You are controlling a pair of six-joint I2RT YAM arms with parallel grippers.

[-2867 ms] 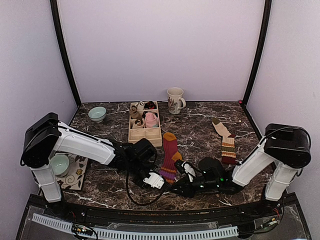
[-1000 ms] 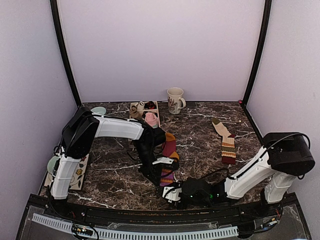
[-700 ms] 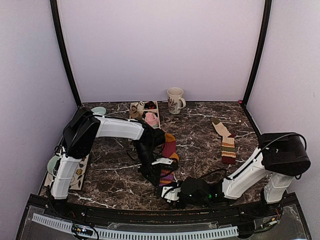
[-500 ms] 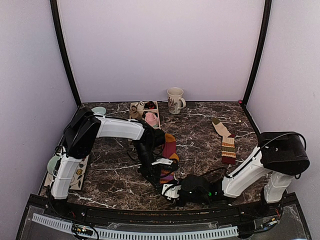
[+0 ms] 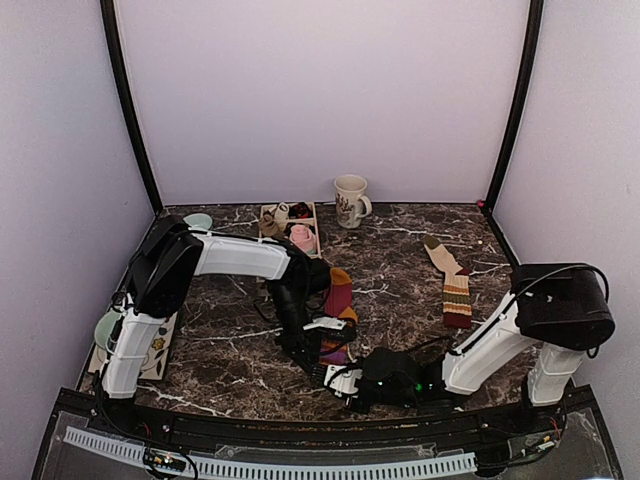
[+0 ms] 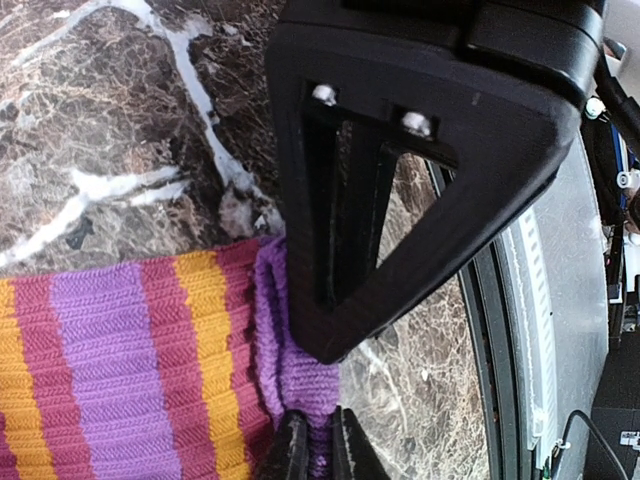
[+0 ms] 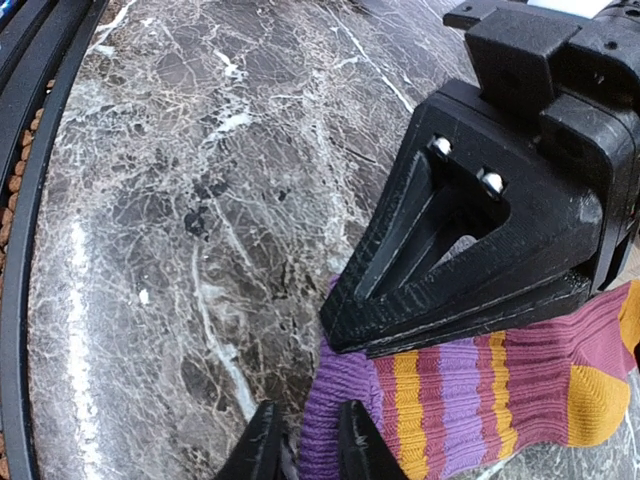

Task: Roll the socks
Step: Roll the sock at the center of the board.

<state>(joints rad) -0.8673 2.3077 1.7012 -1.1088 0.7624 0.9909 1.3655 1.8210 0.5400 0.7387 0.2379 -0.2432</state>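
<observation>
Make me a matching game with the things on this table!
1 mug
2 pink sock bundle
3 purple-cuffed sock
4 beige-ended sock

A between the left gripper's fingers
B lying flat, alone on the right
C standing upright at the back
D in the wooden box

Pairs: 1-C, 2-D, 3-A, 4-B

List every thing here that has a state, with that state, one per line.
near striped sock: unrolled, purple cuff between gripper fingers.
left gripper: part open around that cuff.
right gripper: fingertips straddle the cuff's edge; grip unclear.
second sock: flat, unrolled, untouched.
pink bundle: rolled up.
mug: upright.
</observation>
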